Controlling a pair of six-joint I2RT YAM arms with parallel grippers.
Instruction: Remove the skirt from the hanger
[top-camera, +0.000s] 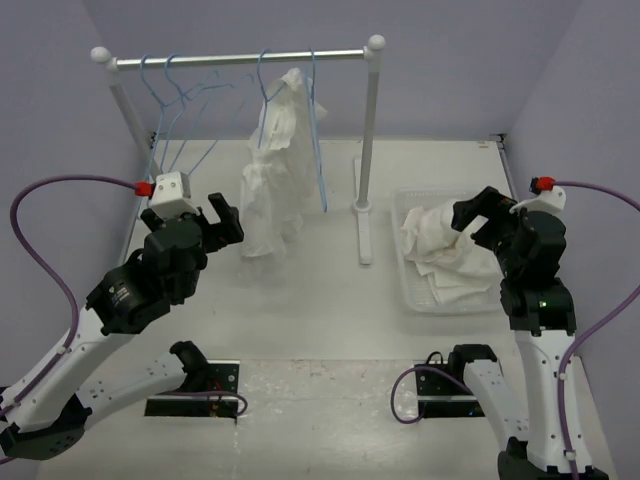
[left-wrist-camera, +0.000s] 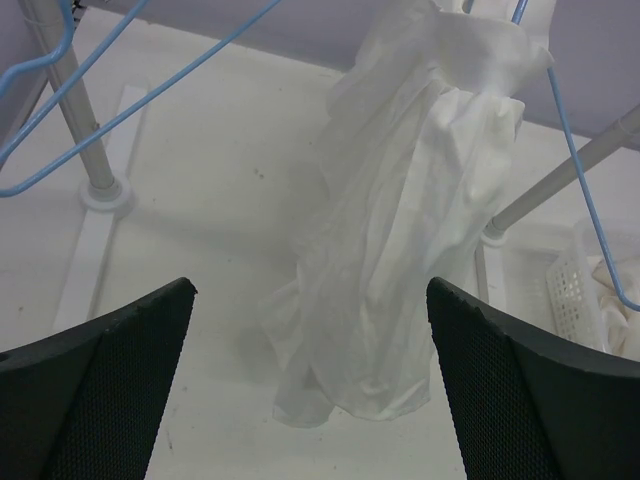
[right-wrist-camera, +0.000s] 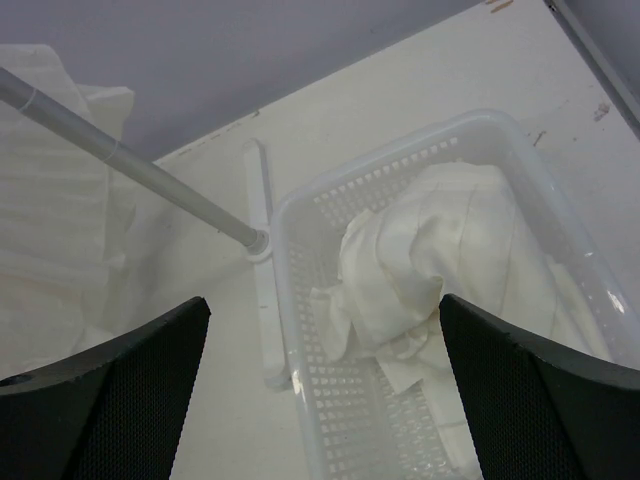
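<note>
- Top view: the long, thin white crinkled fabric skirt (top-camera: 275, 185) hangs on a thin light-blue wire hanger (top-camera: 318, 150). The hanger is hooked on the silver metal rack (top-camera: 240, 59), right of middle.
- More light-blue wire spare hangers (top-camera: 175, 100) sit at the rail's left end, bare.
- The black two-finger left gripper (top-camera: 215, 225) is just left of the skirt's lower half, jaws spread wide and holding nothing.
- The black two-finger right gripper (top-camera: 480, 212) hovers over a clear perforated plastic basket (top-camera: 412, 295) with a bunched white cloth (top-camera: 440, 250) inside; its jaws are spread too, nothing held.
- Left wrist view: left gripper (left-wrist-camera: 310, 290) wide apart, skirt (left-wrist-camera: 400, 220) dead ahead between the fingers (not touching them). The hem is down at the white table (left-wrist-camera: 220, 200); contact is unclear.
- The hanger (left-wrist-camera: 575, 160) wire runs down the skirt's right side.
- Right wrist view: right gripper (right-wrist-camera: 322, 303) gaping, above the basket (right-wrist-camera: 330, 205) and cloth (right-wrist-camera: 430, 260); skirt (right-wrist-camera: 50, 200) at far left, past the rack (right-wrist-camera: 130, 165) post.
</note>
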